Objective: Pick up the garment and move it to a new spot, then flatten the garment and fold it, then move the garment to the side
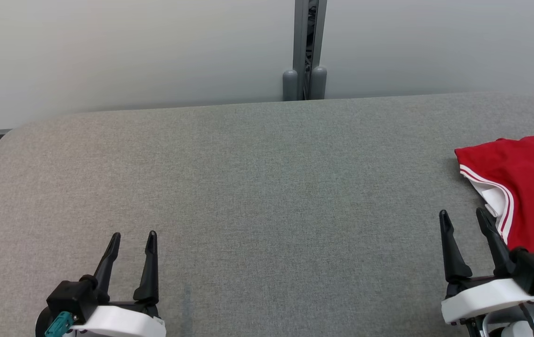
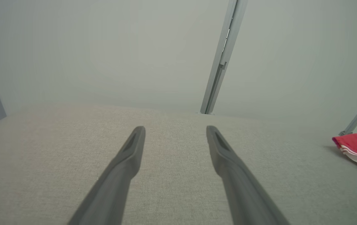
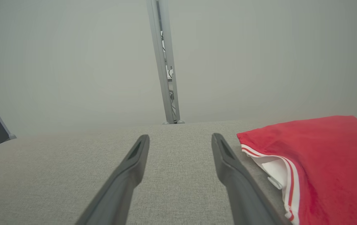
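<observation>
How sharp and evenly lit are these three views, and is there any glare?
Head view: crisp, soft even light, no glare, a faint shadow beside the red garment. Left wrist view: hazy, washed out, left pincer blurred near the lens. Right wrist view: equally hazy, right pincer soft.

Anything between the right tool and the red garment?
Nothing visible. The right tool, open, hovers above the table just left of the garment, with the garment's white-striped edge right beside it. The two do not touch.
</observation>
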You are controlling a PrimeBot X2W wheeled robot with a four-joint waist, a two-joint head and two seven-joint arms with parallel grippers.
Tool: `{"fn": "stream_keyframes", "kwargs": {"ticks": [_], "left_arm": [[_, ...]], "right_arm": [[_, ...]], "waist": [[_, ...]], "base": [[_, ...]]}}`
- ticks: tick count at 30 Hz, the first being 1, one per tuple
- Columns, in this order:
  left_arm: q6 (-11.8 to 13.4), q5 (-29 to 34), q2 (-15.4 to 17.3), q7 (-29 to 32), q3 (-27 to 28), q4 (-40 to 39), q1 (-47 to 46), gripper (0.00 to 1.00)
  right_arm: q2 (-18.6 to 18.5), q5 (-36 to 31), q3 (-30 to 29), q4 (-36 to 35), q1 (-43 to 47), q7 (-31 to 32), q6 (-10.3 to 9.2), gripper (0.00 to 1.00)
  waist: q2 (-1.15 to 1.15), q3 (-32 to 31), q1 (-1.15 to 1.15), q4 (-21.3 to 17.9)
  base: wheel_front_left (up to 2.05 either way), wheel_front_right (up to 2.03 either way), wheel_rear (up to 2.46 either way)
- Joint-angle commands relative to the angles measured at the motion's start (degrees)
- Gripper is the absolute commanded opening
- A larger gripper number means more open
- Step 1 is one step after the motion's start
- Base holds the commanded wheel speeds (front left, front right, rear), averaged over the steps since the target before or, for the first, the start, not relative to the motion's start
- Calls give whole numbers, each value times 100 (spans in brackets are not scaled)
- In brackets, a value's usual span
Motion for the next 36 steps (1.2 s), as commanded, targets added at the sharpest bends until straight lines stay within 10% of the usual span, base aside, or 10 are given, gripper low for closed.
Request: {"fn": "stream_keyframes", "kwargs": {"ticks": [1, 36], "left_arm": [[65, 36, 28, -3, 10, -42, 61, 100], [141, 29, 26, -3, 27, -421, 147, 100]], "right_arm": [[5, -93, -48, -67, 83, -21, 1, 100], [60, -333, -5, 30, 131, -22, 1, 100]], "waist": [[0, -4, 0, 1], [0, -33, 0, -20]], "base": [[0, 0, 0], [0, 0, 0]]}}
